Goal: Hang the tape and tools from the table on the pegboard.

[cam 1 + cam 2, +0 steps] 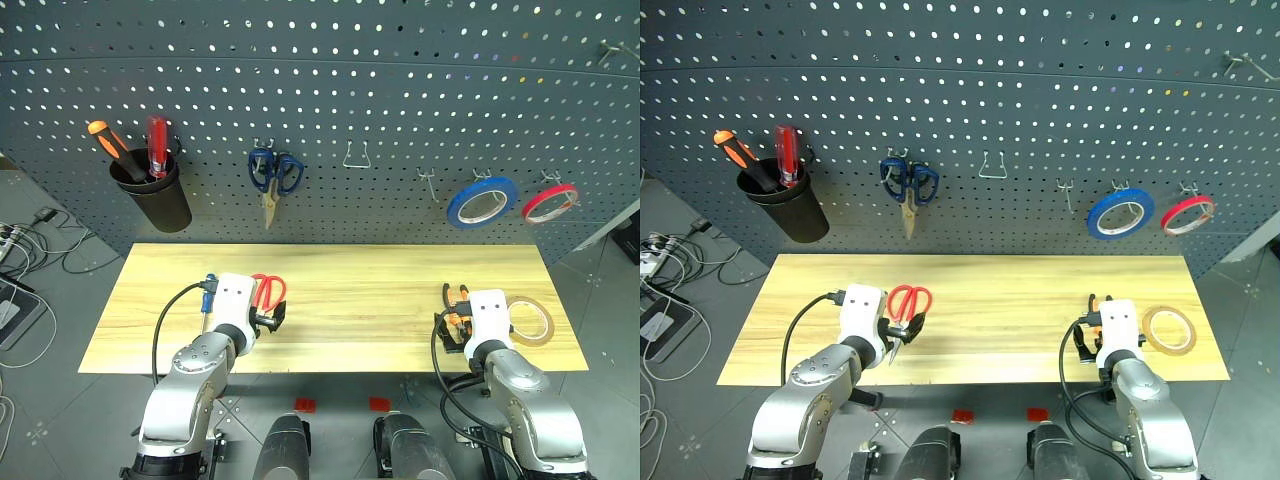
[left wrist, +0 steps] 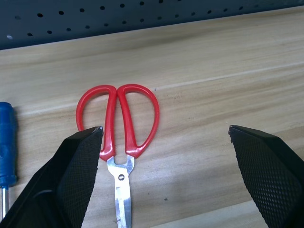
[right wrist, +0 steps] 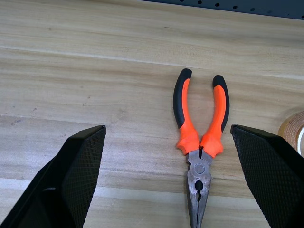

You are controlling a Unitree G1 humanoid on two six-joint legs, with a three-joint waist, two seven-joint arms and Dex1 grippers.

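Red-handled scissors (image 2: 118,118) lie on the pale wood table (image 1: 350,290), blades toward me, just ahead of my open left gripper (image 2: 165,128) and nearer its left finger. A blue-handled screwdriver (image 2: 5,142) lies to the left of them. Orange-and-black pliers (image 3: 199,142) lie handles-forward between the fingers of my open right gripper (image 3: 168,127), which hovers above them. The tan tape ring (image 1: 530,320) lies flat to the right of the pliers. Neither gripper holds anything. The dark grey pegboard (image 1: 350,80) rises behind the table.
On the pegboard hang a black cup (image 1: 155,195) holding orange and red screwdrivers, dark-blue scissors (image 1: 273,175), a blue tape ring (image 1: 481,200) and a red tape ring (image 1: 549,202). Bare hooks (image 1: 358,155) sit between them. Cables lie on the floor at the left.
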